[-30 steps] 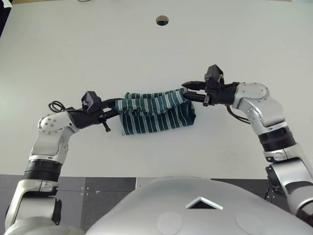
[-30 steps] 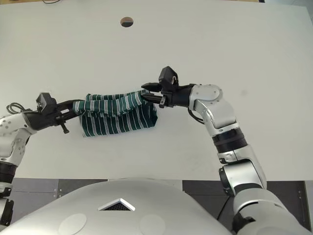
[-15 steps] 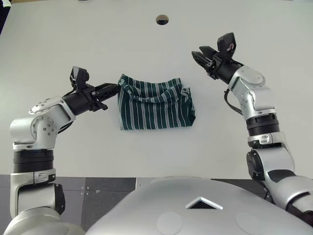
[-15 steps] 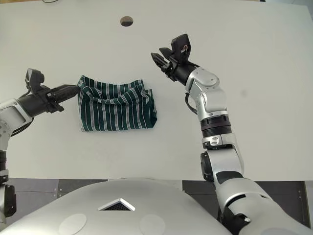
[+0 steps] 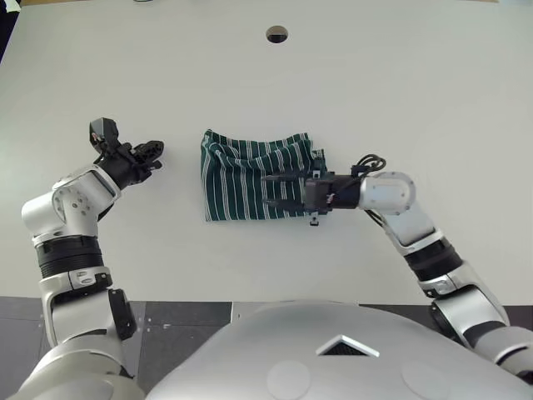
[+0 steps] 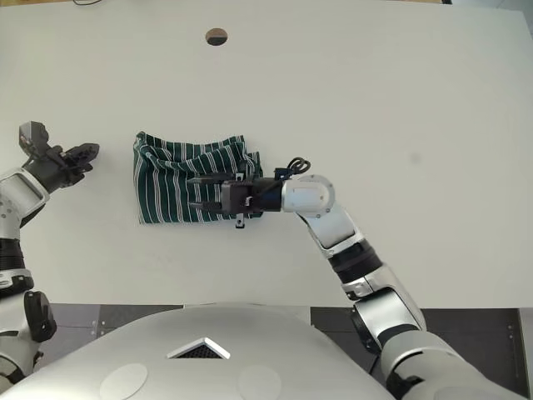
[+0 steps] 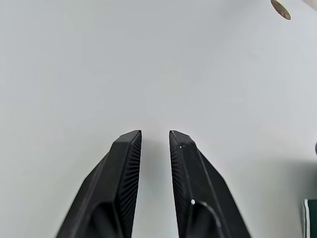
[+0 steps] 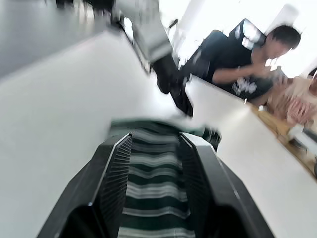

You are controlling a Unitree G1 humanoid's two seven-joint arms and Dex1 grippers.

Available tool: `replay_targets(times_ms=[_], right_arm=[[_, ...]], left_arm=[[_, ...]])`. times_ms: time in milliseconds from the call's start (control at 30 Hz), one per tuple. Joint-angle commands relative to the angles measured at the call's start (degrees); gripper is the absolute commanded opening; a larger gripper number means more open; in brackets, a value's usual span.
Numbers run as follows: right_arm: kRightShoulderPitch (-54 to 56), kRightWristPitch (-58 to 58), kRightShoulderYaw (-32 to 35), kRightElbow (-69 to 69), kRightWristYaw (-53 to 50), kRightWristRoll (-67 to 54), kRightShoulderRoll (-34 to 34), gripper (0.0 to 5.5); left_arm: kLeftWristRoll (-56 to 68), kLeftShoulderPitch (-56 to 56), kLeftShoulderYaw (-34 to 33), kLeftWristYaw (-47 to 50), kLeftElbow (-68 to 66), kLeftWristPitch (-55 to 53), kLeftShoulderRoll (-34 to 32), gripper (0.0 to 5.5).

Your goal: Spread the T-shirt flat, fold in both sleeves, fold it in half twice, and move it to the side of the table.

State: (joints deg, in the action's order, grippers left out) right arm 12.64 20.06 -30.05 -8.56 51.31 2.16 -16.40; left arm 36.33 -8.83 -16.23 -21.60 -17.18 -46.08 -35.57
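The green T-shirt (image 5: 237, 171) with white stripes lies folded into a small rectangle in the middle of the white table (image 5: 400, 83). My right gripper (image 5: 266, 190) lies low over the shirt's right half, pointing left, open, with striped cloth (image 8: 153, 173) showing between its fingers (image 8: 119, 163). Whether it touches the cloth is unclear. My left gripper (image 5: 155, 155) hangs over bare table a short way left of the shirt. Its fingers (image 7: 126, 163) are slightly apart with nothing between them. A corner of the shirt (image 7: 310, 218) shows in the left wrist view.
A round hole (image 5: 276, 34) sits in the table at the far middle. Bare tabletop surrounds the shirt on all sides. The table's near edge (image 5: 250, 298) runs just in front of me.
A second ago both grippers held the shirt up by its top edge. They let go and it dropped flat. The left gripper drew back left; the right swung in over the shirt.
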Motion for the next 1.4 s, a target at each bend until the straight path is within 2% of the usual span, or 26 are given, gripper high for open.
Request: replay_targets(times_ms=[33, 233, 367, 433, 500, 600, 633, 733, 833, 967, 1033, 1100, 1167, 1200, 1233, 1300, 1333, 1400], right_arm=[[3.7, -2.1, 0.8, -9.9, -6.2, 4.3, 3.3, 1.76], [9.7, -7.9, 5.2, -24.6, -10.3, 3.2, 7.4, 1.76], [13.6, -12.7, 3.9, -29.4, -10.1, 8.0, 5.0, 1.76], [18.2, -17.0, 2.3, -32.2, -7.2, 11.8, 0.3, 1.76], [23.1, -16.9, 1.0, -35.0, -1.4, 15.2, -7.5, 1.76], [28.4, -14.1, -0.2, -37.7, 13.3, 18.3, -23.9, 1.76], [30.0, -12.8, -0.9, -40.5, 15.4, 19.8, -27.5, 1.76], [34.7, -11.5, -3.5, -54.3, 9.3, 27.3, -36.3, 1.76], [39.9, -13.6, -3.2, -62.4, -2.5, 31.6, -38.6, 1.76], [47.9, -5.0, 9.9, -61.0, -19.6, 20.4, -26.7, 1.76], [50.2, 1.9, 18.1, -58.8, -29.4, 12.4, -18.7, 1.76], [49.7, 4.8, 27.3, -57.4, -32.5, 1.2, -7.8, 1.76], [49.3, -0.7, 35.9, -57.3, -30.2, -10.5, 2.5, 1.76], [49.4, -3.4, 37.9, -57.5, -31.6, -13.2, 6.7, 1.76], [49.3, -5.1, 35.8, -57.7, -40.3, -9.6, 9.4, 1.76], [48.2, -6.4, 35.5, -56.1, -46.3, -8.5, 13.0, 1.76], [47.2, -6.1, 35.8, -54.2, -45.8, -9.0, 14.0, 1.76], [43.6, -3.9, 36.0, -49.3, -35.8, -12.2, 15.2, 1.76]], left_arm=[[-1.5, -0.6, -0.7, -0.9, -0.3, 0.8, 1.2, 1.04], [-3.3, -0.3, -0.9, -2.5, -1.8, 2.7, 2.4, 1.04], [-3.4, -0.1, -1.8, -2.8, -1.2, 3.0, 3.1, 1.04], [-3.2, -0.5, -2.8, -2.7, -0.9, 3.5, 3.6, 1.04], [-2.9, -1.0, -4.3, -1.7, 0.0, 5.0, 4.8, 1.04], [0.3, -0.5, -8.5, 0.6, 7.6, 6.3, 7.9, 1.04], [1.2, -0.1, -9.6, 1.4, 10.1, 6.3, 8.7, 1.04], [2.6, 0.4, -11.8, 3.4, 14.8, 6.3, 9.7, 1.04], [1.6, 0.0, -12.3, 3.0, 15.1, 9.1, 9.9, 1.04], [0.7, -7.1, -11.0, 4.6, 14.3, 18.7, 15.6, 1.04], [-4.6, -11.5, -7.0, 6.0, 11.5, 26.1, 18.4, 1.04], [-15.5, -16.8, -1.0, 9.5, 5.0, 39.5, 21.0, 1.04], [-23.5, -22.7, 2.7, 14.0, -1.6, 52.0, 24.0, 1.04], [-27.2, -25.6, 3.2, 19.3, -4.6, 54.5, 24.7, 1.04], [-31.0, -27.9, 3.4, 24.7, -7.0, 56.5, 24.7, 1.04], [-34.8, -30.5, 3.7, 29.7, -9.8, 60.0, 24.8, 1.04], [-36.1, -30.8, 4.1, 30.8, -10.4, 62.1, 24.8, 1.04], [-35.3, -30.4, 4.7, 28.9, -10.7, 66.0, 25.4, 1.04]])
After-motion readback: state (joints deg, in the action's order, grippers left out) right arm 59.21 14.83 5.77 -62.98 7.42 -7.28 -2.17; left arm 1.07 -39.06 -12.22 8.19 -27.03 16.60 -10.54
